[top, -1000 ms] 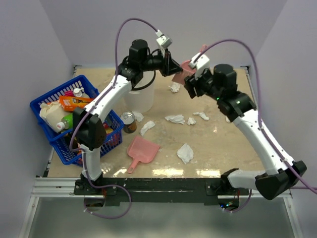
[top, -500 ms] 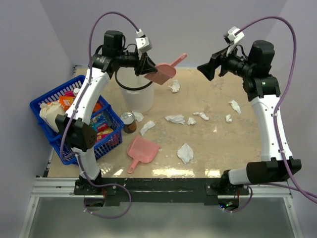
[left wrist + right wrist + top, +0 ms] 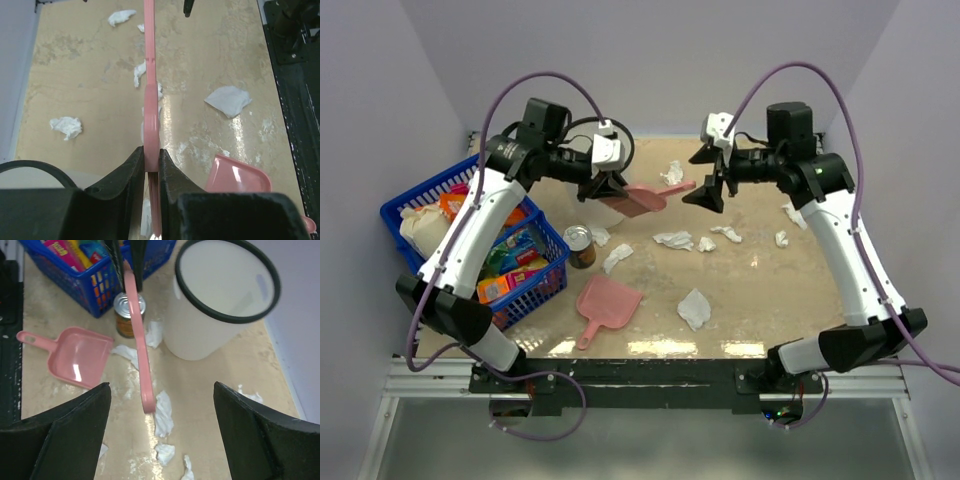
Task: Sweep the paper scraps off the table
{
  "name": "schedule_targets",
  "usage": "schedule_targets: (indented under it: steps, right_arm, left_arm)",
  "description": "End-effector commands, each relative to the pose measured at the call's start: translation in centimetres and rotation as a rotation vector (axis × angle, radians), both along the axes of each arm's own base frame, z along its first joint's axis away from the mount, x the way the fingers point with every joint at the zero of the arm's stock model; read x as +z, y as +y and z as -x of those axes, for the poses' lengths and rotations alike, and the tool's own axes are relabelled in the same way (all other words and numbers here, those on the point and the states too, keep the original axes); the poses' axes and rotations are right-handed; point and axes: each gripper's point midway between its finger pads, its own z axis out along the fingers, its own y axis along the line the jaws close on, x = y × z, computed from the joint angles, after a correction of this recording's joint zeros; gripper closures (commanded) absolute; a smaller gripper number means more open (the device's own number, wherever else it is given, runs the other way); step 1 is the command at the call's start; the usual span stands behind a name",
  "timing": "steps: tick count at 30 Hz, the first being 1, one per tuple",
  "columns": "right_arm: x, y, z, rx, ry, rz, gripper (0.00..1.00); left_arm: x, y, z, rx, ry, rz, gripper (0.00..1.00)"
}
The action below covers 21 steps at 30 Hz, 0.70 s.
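So at this point we had the left gripper [image 3: 613,188] clamped tight on a pink tool [image 3: 648,197]. It was flat with a long handle, and we honestly couldn't tell if it was a scoop or a brush. It was held up off the tabletop [image 3: 770,300] with the handle pointing at the right gripper [image 3: 703,176]. That one hung just beside the handle tip with its jaws spread wide and nothing in them.

None of the sweeping looked done. The paper scraps [image 3: 693,308] were scattered across the middle and far right of the tabletop, with a couple near the can [image 3: 580,245] and the white bin [image 3: 220,300]. The pink dustpan [image 3: 608,303] lay flat near the front edge beside the blue basket [image 3: 440,290], with nobody touching it.

Our read was that this was tool setup, maybe a handover. Next we'd need the right gripper to close squarely on the handle, or the left to bring the tool down flat onto the tabletop behind a scrap. After that, someone has to grab that dustpan.
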Motion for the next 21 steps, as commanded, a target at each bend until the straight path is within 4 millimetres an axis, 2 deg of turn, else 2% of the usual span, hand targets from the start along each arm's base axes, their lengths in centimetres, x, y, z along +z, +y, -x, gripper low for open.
schedule_targets:
  steps: [1,3,4,6,7,9,10,14,17,21]
  right_arm:
    - [-0.6,1.9,2.3,0.109,0.004,0.029,0.18]
    - [-0.9,2.3,2.3,0.112,0.010,0.022,0.20]
    - [-1.0,2.4,2.3,0.114,0.013,0.022,0.23]
    - [-1.2,2.5,2.3,0.113,0.026,0.023,0.24]
    - [-1.4,2.5,2.3,0.114,0.033,0.023,0.25]
    - [-1.9,2.5,2.4,0.114,0.054,0.030,0.27]
    - [-2.0,2.4,2.3,0.103,0.065,0.029,0.28]
    - [-2.1,2.7,0.9,0.044,0.067,-0.005,0.32]
    - [-2.5,3.1,0.9,0.063,0.099,-0.015,0.34]
    - [-2.7,2.9,0.6,0.045,0.109,-0.001,0.43]
  left_arm:
    - [-0.8,0.0,1.1,-0.029,-0.087,-0.030,1.00]
    - [-0.2,-0.1,1.0,-0.023,-0.131,-0.008,1.00]
    - [-0.8,-0.1,1.1,-0.015,-0.111,-0.004,1.00]
    - [0.3,-0.4,0.9,-0.001,-0.154,0.038,1.00]
    - [-0.4,-0.5,1.0,0.012,-0.113,0.045,1.00]
    - [0.5,-0.7,0.9,0.032,-0.120,0.087,1.00]
    - [-0.2,-0.7,0.8,0.046,-0.104,0.091,1.00]
    - [0.9,-1.0,1.1,0.046,-0.111,0.144,1.00]
    - [1.1,-1.4,1.2,0.037,-0.084,0.168,1.00]
    - [1.0,-1.9,1.6,0.036,0.001,0.208,1.00]
